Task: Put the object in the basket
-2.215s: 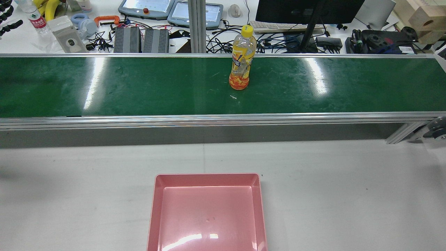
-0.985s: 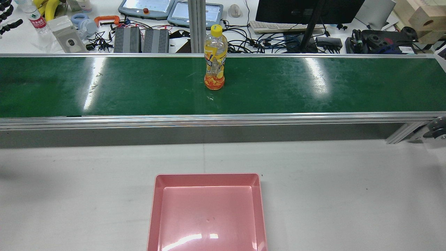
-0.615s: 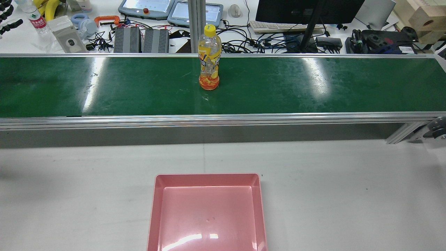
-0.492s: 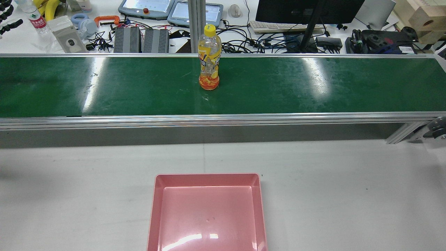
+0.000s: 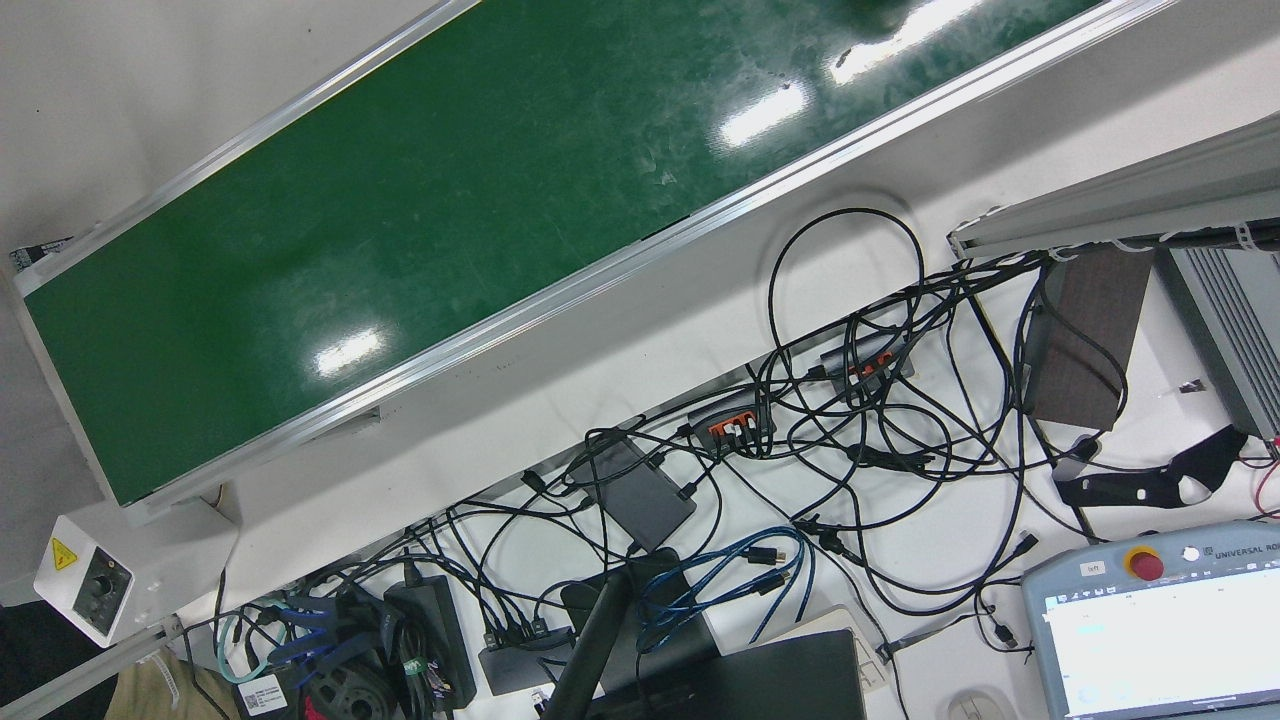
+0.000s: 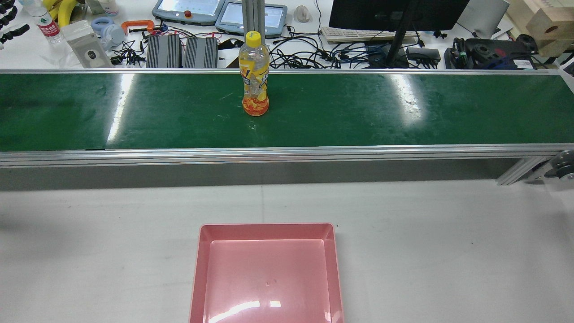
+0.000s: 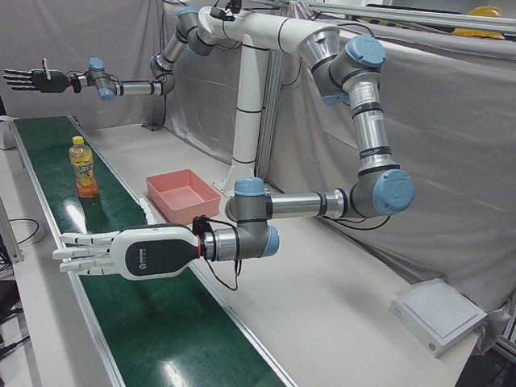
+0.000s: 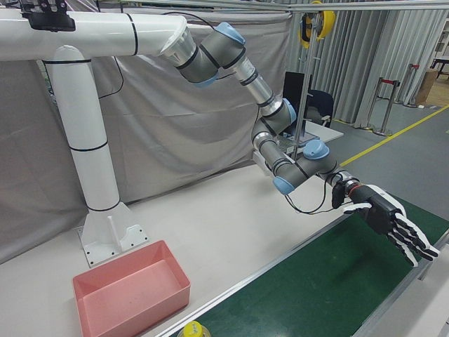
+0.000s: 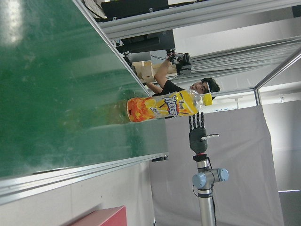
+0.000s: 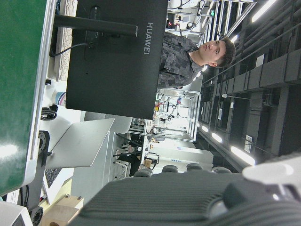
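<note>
Shows the bottle (image 6: 254, 74) upright on the green belt (image 6: 403, 112), well apart from the empty pink basket (image 6: 267, 229) on the grey worktop (image 6: 426, 246). Finds the left hand (image 7: 89, 251) flat over the belt, fingers apart, and the distant right hand (image 7: 28, 79) seemingly splayed too. Grey curtains (image 7: 451, 121) behind.

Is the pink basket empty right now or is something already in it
Empty. The rear view shows the pink basket with a bare floor; the bottle stands upright on the green belt.
</note>
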